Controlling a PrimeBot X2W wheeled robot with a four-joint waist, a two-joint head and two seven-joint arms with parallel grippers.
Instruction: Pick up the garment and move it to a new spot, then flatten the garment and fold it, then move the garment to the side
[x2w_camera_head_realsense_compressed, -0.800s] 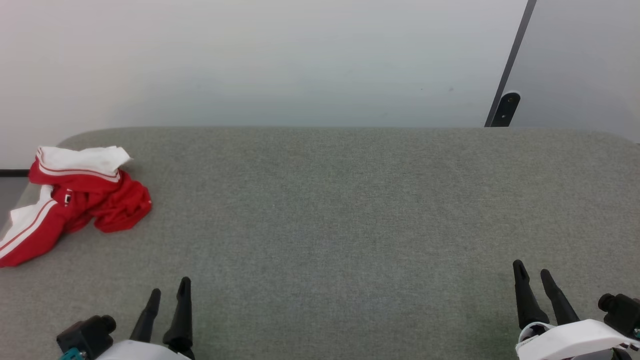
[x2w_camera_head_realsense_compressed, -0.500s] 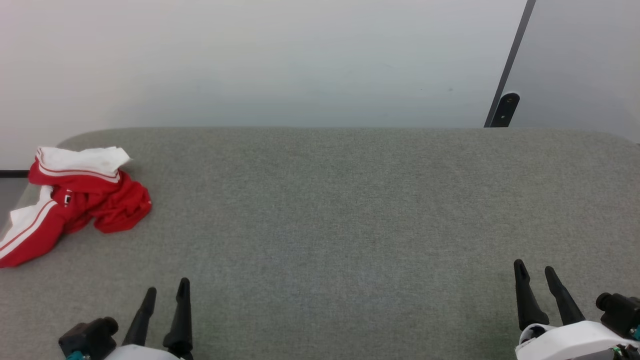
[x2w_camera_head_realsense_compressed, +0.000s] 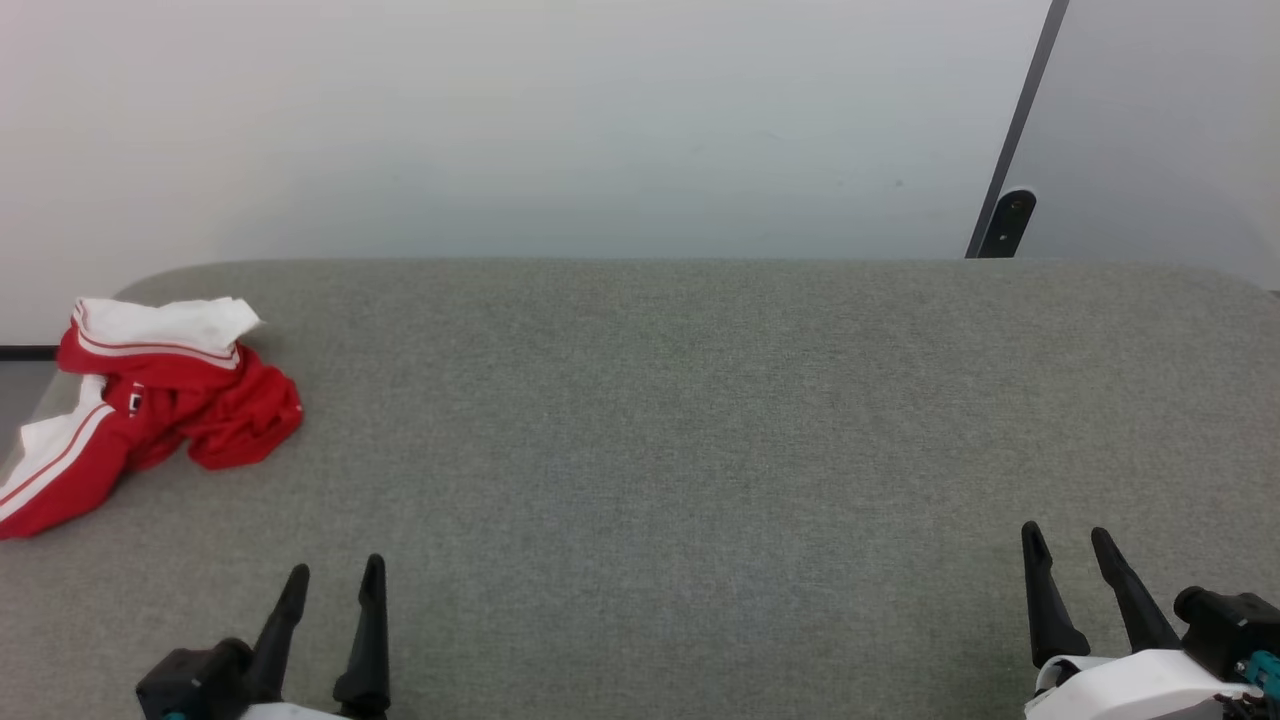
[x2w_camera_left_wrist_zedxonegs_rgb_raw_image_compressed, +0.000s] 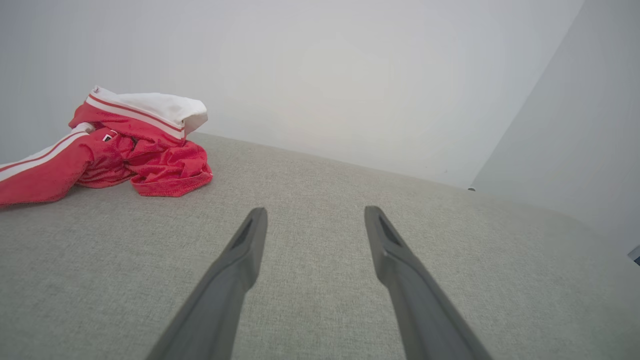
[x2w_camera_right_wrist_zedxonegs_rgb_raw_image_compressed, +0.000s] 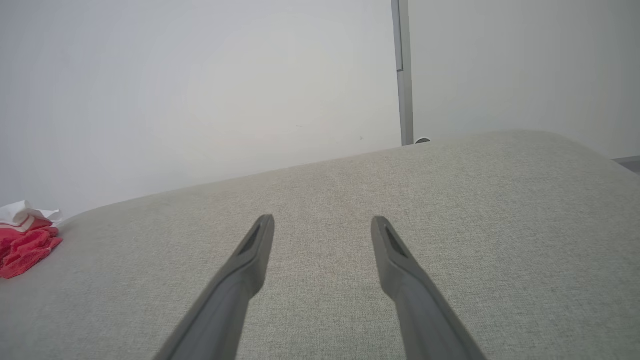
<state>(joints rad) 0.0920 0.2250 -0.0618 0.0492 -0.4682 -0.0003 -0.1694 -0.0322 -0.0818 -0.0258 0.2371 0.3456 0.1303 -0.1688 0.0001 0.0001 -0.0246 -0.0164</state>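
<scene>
Garment sits crumpled at the far-left corner of the counter. I see my left tool and right tool at its near edge, both spread apart, empty.

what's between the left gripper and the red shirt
Bare grey upholstery, nothing else, lies between the open left gripper and the crumpled garment; the head and left wrist views both show it.

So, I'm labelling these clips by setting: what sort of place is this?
Probably a lab or test room: a grey fabric-covered surface against bare white walls, holding one crumpled red-and-white shirt.
</scene>
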